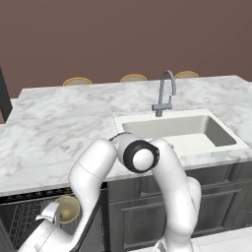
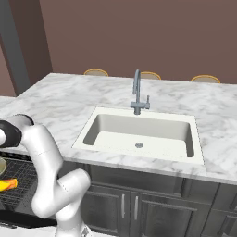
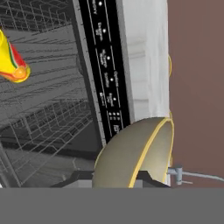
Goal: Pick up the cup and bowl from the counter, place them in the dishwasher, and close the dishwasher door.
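Note:
My gripper [image 3: 116, 179] is shut on the tan-olive bowl [image 3: 131, 157] and holds it by its pale rim, tilted on edge. In the left base view the bowl [image 1: 67, 208] hangs beside the gripper [image 1: 55, 214], in front of the open dishwasher [image 1: 22, 216] under the counter [image 1: 59, 128]. The yellow cup [image 3: 11, 59] with red blotches lies on its side on the grey wire rack [image 3: 48, 109], apart from the bowl. From the right base view the cup [image 2: 7, 184] also lies in the rack [image 2: 23, 178]. The dishwasher door [image 2: 25, 218] lies folded down, low at the left.
A cream sink [image 1: 179, 130] with a grey tap [image 1: 165, 93] is set into the marble slab at the right. Round tan stool tops [image 1: 77, 81] stand behind the far edge. Dark grey cabinet fronts [image 1: 142, 216] run right of the dishwasher. Its black control strip [image 3: 105, 65] sits just under the counter lip.

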Controlling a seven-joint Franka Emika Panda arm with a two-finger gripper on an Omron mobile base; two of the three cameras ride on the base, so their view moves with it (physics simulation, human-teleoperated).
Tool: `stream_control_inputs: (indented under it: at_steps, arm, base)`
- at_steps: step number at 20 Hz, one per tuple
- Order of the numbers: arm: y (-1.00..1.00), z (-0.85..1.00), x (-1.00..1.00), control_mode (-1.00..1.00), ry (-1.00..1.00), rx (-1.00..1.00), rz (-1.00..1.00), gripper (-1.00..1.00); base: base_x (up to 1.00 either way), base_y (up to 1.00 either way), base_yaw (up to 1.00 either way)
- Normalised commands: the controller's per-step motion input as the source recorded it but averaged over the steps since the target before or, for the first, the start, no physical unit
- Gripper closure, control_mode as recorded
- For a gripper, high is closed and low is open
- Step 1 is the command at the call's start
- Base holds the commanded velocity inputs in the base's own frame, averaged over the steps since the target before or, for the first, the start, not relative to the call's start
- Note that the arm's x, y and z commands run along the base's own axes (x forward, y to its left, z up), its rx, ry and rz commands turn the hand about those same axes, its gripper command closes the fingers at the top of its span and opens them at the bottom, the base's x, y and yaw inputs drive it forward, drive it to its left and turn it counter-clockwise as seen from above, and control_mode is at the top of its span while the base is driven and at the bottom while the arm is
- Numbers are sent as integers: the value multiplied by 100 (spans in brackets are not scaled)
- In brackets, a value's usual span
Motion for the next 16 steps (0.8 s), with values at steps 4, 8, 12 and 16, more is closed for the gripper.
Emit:
stream_control_inputs:
  at_steps: [4, 8, 12, 16]
  arm:
    - [-3, -57, 0, -100, 0, 15, 0, 100]
    - [0, -37, 11, -100, 0, 2, 3, 100]
    - [0, -18, 24, -100, 0, 0, 8, 100]
    - [0, -29, 39, -100, 3, 0, 10, 100]
  base:
    - [0, 0, 0]
    - [0, 0, 0]
    - [0, 0, 0]
    - [0, 0, 0]
